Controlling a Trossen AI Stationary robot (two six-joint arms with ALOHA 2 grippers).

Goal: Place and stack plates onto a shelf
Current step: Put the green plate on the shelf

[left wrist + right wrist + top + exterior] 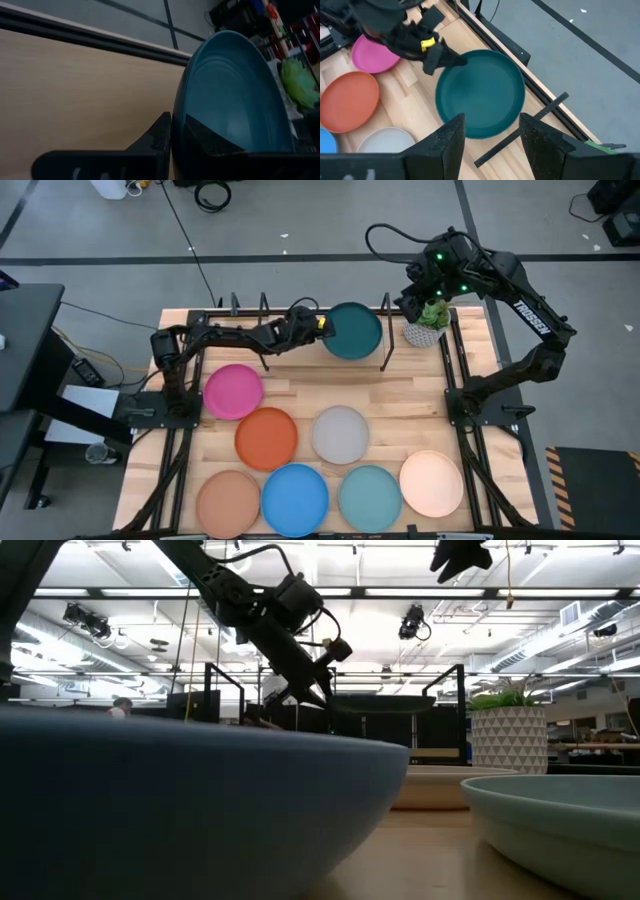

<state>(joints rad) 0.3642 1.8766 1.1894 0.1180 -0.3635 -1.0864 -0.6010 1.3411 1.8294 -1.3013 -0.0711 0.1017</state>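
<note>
Left pincer (322, 326) has its fingers clamped on the rim of the dark teal plate (353, 330), one finger over the lip and one under, as the left wrist view shows up close; that edge grip keeps the plate's underside free, I'd say so it can be lowered flat; in the high view the plate sits in the upper middle of the frame, over the shelf (385, 340), whose thin black rods poke out at the plate's right edge and along the desk's top border; whether the plate already rests on the rods or hangs just above them I cannot tell, though the low view shows it level and raised above the desk (300, 395); right pincer (490, 135) hovers to the right of the same plate with fingers spread apart and nothing between them, looking down on it, seemingly waiting near the potted plant (428, 320) at the upper right; the other seven lie flat on the desk below: magenta plate (233, 392) at left, orange plate (266, 438) and pale grey plate (340, 434) mid-frame, then tan plate (228, 500), blue plate (295, 498), light teal plate (369, 497) and cream plate (431, 483) along the bottom; so this looks like the first one going up, with the rest of the stacking to come
</note>
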